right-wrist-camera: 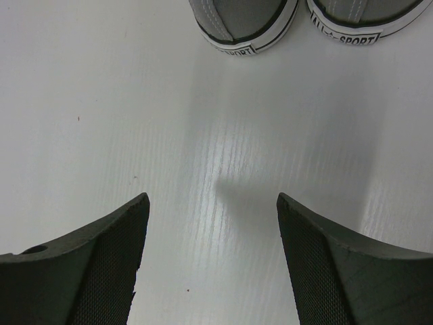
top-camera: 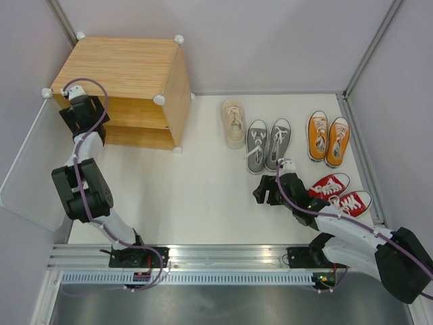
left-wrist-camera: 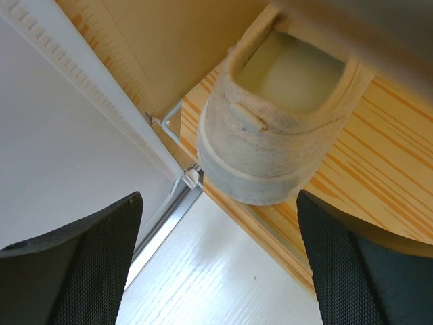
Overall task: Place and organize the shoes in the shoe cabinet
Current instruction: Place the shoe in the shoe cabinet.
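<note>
1 cream shoe (left-wrist-camera: 270, 128) stands inside the shoe cabinet (top-camera: 122, 64). Its heel faces the opening and its sole rim sits at the front edge of a wooden board (left-wrist-camera: 379, 142); I cannot tell which level that board is. The left gripper (left-wrist-camera: 218, 217) hangs just in front of the heel, fingers apart and touching nothing. This reads as a shoe set down and let go, heel outward, with room beside it for its partner.

That partner, the other cream shoe (top-camera: 234, 123), lies on the table (top-camera: 196, 196) to the right of the cabinet, toe toward the far wall. Further right are the grey pair (top-camera: 268, 144) and the orange pair (top-camera: 327, 139). The red pair (top-camera: 340, 193) lies nearer, at the right edge. Each of the 3 pairs lies side by side, which probably keeps mates together for pickup.

The right gripper (right-wrist-camera: 212, 200) hovers low over the table just near of the grey heels, fingers spread and empty. It seems lined up to take a grey shoe from the heel end.

The cabinet's door (top-camera: 27, 162) stands open to the left, leaving the opening free for the arm.

The table is white, smooth and faintly ribbed, with a soft sheen. Pale grey walls (top-camera: 270, 40) close the far side, metal posts (top-camera: 369, 47) run up the corners, and a metal rail (top-camera: 223, 257) along the near edge carries both arm bases.
</note>
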`<state>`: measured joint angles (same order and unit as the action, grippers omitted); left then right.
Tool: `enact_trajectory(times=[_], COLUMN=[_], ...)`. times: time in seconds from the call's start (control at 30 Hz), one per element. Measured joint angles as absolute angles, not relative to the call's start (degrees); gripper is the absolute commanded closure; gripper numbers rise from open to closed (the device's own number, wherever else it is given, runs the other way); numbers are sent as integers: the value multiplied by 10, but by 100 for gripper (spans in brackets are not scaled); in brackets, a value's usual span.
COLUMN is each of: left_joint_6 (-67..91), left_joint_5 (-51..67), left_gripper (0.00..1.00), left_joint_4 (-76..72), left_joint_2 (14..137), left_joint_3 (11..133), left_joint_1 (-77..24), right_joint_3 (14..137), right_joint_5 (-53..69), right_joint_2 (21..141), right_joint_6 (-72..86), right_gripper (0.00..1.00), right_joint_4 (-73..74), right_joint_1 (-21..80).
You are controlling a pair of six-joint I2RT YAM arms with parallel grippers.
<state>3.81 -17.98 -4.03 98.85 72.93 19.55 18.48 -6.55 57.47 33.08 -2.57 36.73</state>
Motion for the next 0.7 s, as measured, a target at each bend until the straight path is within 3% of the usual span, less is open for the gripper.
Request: enact_trajectory(times=[0.33, 0.7], left_joint_6=[67, 192], left_joint_5=[-186, -144], left_gripper=[1, 0], left_joint_4=[-29, 25], left_joint_2=[893, 569], left_joint_3=[663, 512], left_joint_1=[196, 185], right_joint_3=[185, 185], right_joint_5=[-65, -78], right_joint_2=[566, 565], right_joint_6=[331, 331], right_gripper=[20, 20], right_joint_4=[-26, -26], right_joint_1=[367, 367])
